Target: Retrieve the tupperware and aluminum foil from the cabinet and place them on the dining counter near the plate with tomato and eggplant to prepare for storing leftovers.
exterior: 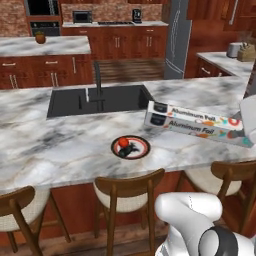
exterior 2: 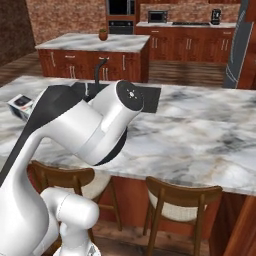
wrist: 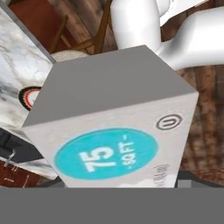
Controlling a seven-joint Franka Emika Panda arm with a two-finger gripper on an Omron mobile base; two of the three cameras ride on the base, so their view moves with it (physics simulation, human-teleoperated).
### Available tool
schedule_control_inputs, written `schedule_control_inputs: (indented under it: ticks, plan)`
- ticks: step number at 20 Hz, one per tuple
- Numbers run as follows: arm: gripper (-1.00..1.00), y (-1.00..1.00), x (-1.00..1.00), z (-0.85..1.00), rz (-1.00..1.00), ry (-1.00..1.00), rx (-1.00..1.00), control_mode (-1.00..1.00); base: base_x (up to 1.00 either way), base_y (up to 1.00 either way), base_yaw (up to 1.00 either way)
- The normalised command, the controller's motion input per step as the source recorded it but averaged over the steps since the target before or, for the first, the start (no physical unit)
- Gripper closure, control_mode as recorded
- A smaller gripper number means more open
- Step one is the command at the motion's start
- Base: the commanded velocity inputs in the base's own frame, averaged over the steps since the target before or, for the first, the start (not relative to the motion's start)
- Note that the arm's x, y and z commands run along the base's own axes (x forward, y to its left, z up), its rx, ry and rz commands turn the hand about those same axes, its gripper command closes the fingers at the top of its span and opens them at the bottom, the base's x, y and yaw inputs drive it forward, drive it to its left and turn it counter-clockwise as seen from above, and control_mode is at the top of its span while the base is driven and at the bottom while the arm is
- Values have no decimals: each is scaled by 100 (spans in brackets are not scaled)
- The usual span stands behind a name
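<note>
The aluminum foil [exterior: 199, 124] is at the frame's right above the surface [exterior: 65, 140]; the hand grasps it.

1. The foil carton [exterior: 199, 123] is held lengthwise over the dining counter [exterior: 60, 140], its dark end toward the sink [exterior: 95, 100]; its far right end is hidden by a white part of the arm [exterior: 248, 116].
2. The plate [exterior: 130, 147] sits on the counter near its front edge, left of and nearer than the carton, apart from it.
3. On the plate lie a red tomato [exterior: 122, 143] and a dark eggplant [exterior: 132, 149], touching.
4. A black faucet [exterior: 98, 80] stands behind the sink.
5. Three wooden stools [exterior: 127, 192] stand along the counter's near side.
6. A small potted plant [exterior: 40, 37] sits on the island behind.
</note>
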Motion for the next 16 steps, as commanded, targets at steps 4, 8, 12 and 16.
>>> schedule_control_inputs:
  ticks: [4,8,12,16]
  plan:
    - [100,0,0,0,0,0,0,100,61,27,22]
    - [100,6,35,-19,7,4,0,-100,30,16,10]
    - [100,0,88,-50,0,12,1,-100,0,0,0]
    - [100,0,100,-60,-9,12,6,-100,0,0,0]
